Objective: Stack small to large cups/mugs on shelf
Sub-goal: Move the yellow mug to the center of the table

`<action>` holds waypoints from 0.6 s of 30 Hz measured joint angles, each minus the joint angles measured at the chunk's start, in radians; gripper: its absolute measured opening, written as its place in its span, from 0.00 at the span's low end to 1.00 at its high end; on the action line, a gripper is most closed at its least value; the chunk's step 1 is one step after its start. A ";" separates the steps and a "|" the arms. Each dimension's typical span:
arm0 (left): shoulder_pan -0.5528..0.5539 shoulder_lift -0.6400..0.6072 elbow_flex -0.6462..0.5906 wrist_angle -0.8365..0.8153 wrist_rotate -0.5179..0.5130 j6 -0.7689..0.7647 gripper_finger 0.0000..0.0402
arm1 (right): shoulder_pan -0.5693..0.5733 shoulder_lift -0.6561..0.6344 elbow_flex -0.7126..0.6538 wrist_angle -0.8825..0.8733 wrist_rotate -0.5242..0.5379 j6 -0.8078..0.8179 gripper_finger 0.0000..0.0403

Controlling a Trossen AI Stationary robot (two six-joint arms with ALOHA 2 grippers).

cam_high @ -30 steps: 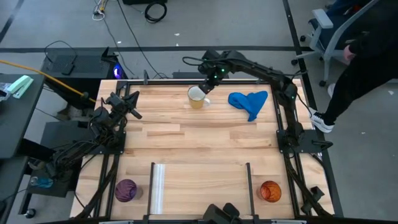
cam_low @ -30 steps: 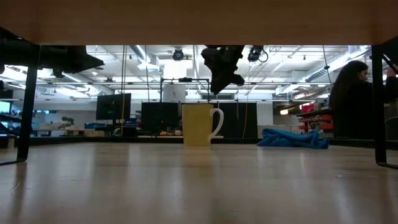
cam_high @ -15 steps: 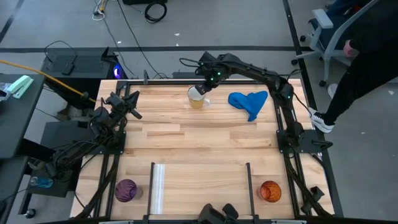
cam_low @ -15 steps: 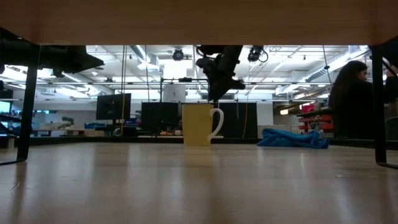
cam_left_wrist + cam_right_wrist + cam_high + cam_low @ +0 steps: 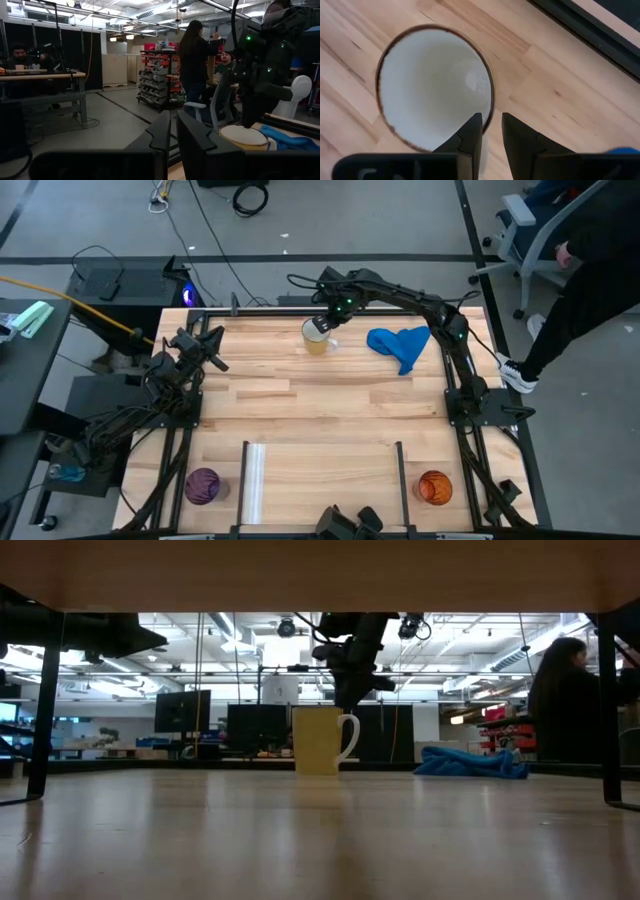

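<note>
A mug [image 5: 317, 337], yellow outside and white inside with a white handle, stands upright on its base at the table's far middle; it also shows in the low view [image 5: 318, 740]. My right gripper [image 5: 491, 120] is just above it, pointing down and narrowly open, with one finger over the inside and one outside the rim [image 5: 489, 107]. I see no touch. A purple cup [image 5: 203, 485] stands at the near left and an orange cup [image 5: 434, 487] at the near right. The shelf [image 5: 325, 475] lies between them. My left gripper [image 5: 214, 358] waits shut at the table's left edge.
A crumpled blue cloth [image 5: 400, 345] lies to the right of the mug. A pale upright strip [image 5: 254, 480] and a thin dark post [image 5: 400, 475] bound the shelf. Bare wood lies across the table's middle. A person [image 5: 590, 270] stands beyond the far right corner.
My right gripper has come down toward the mug and a little toward the table's left, so that its fingertips now stand at the rim. The mug has stayed where it was.
</note>
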 joint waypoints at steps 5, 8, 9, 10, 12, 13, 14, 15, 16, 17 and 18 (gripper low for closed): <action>0.000 0.000 0.000 0.000 0.000 0.000 0.10 | 0.011 0.005 0.000 0.008 0.023 0.011 0.20; 0.000 0.000 0.000 0.000 0.000 0.000 0.10 | 0.013 0.006 0.000 0.006 0.026 0.021 0.20; 0.000 0.000 0.000 0.000 0.000 0.000 0.10 | 0.014 0.006 0.000 0.006 0.029 0.023 0.20; 0.000 0.000 0.000 0.000 0.000 0.000 0.10 | 0.016 0.006 0.000 0.006 0.032 0.026 0.20; 0.000 0.000 0.000 0.000 0.000 0.000 0.10 | 0.019 0.006 0.000 0.006 0.035 0.027 0.20; 0.000 0.000 0.000 0.000 0.000 0.000 0.09 | 0.021 0.006 0.000 0.006 0.034 0.030 0.20; 0.000 0.000 0.000 0.000 0.000 0.001 0.09 | 0.024 0.006 0.000 0.006 0.035 0.037 0.20; 0.000 0.000 0.000 0.000 0.000 0.001 0.09 | 0.024 0.006 0.000 0.006 0.037 0.041 0.20; 0.000 0.000 0.000 0.000 0.000 0.000 0.09 | 0.026 0.006 0.000 0.006 0.036 0.041 0.20; 0.000 0.000 0.000 0.000 0.000 -0.001 0.09 | 0.028 0.006 0.000 0.006 0.036 0.041 0.20; 0.000 0.000 0.000 0.000 0.000 -0.001 0.10 | 0.030 0.006 0.000 0.006 0.037 0.041 0.20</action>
